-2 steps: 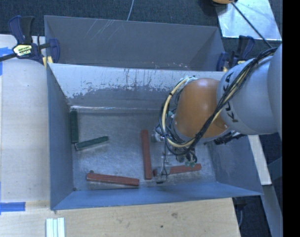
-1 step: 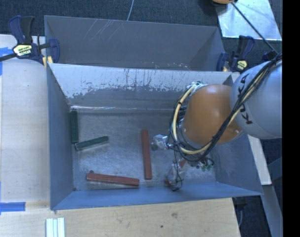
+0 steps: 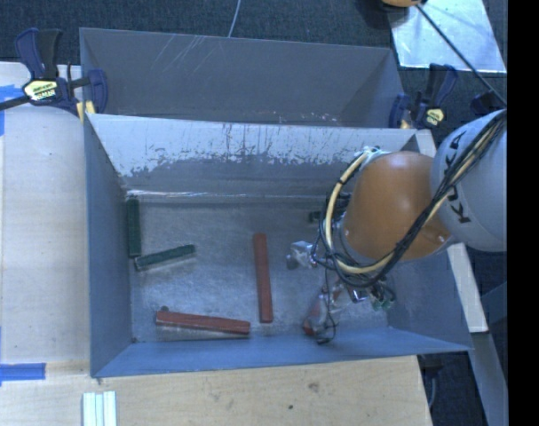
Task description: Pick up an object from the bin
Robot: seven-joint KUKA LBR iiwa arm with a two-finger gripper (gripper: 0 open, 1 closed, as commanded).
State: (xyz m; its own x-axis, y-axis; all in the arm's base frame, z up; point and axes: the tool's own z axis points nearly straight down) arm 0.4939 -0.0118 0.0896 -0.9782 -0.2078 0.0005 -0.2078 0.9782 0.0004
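Observation:
My gripper (image 3: 323, 316) is low in the front right part of the bin, close to the front wall, mostly hidden under the arm's orange cover. A small reddish-brown thing (image 3: 312, 327) lies right at its tip; whether it is gripped cannot be made out. A reddish-brown stick (image 3: 264, 278) lies lengthwise just left of the gripper. Another reddish-brown stick (image 3: 202, 324) lies flat along the front wall, further left.
Two dark green sticks lie at the left: one (image 3: 132, 227) along the left wall, one (image 3: 166, 256) slanted beside its lower end. A small dark piece (image 3: 314, 216) peeks out behind the orange cover. The arm covers the bin's right side.

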